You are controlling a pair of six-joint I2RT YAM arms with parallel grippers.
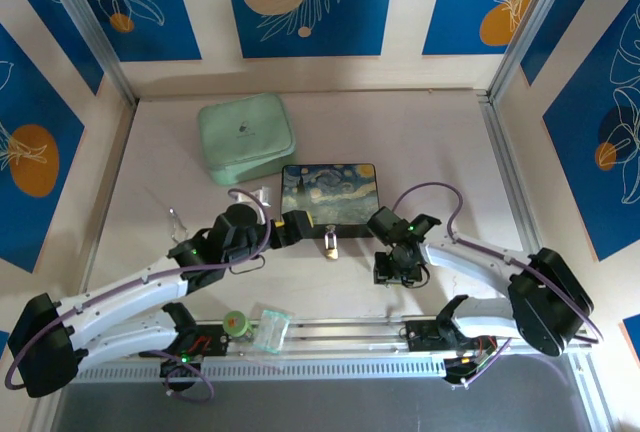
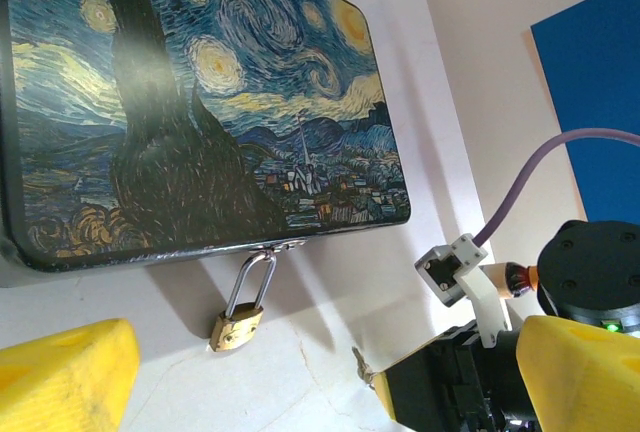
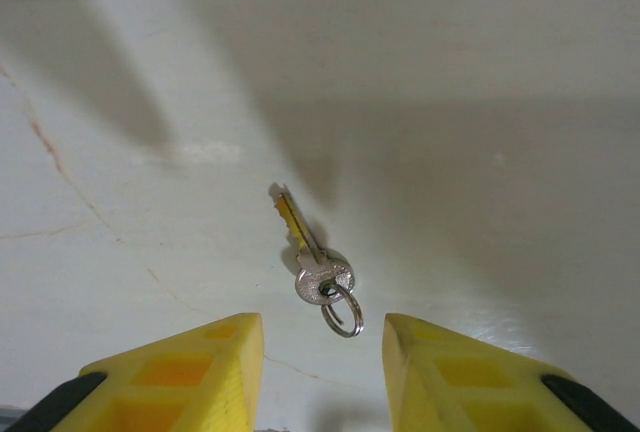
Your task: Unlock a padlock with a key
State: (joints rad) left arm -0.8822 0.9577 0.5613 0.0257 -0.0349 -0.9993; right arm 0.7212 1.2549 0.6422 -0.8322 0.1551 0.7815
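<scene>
Hovering low over the table [image 3: 480,152], your right gripper [image 3: 322,337] has its fingers apart with nothing between them. The key [image 3: 315,262] lies flat just ahead of the gap, ring end nearest, so a short advance should bracket its head. The padlock [image 2: 237,327] hangs by its shackle from the latch on the painted box [image 2: 200,102]. Your left gripper [image 2: 325,372], spread wide, faces it, probably to steady it.

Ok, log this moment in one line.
padlock: on box latch | key: on table | right gripper: open over key | left gripper: open
</scene>
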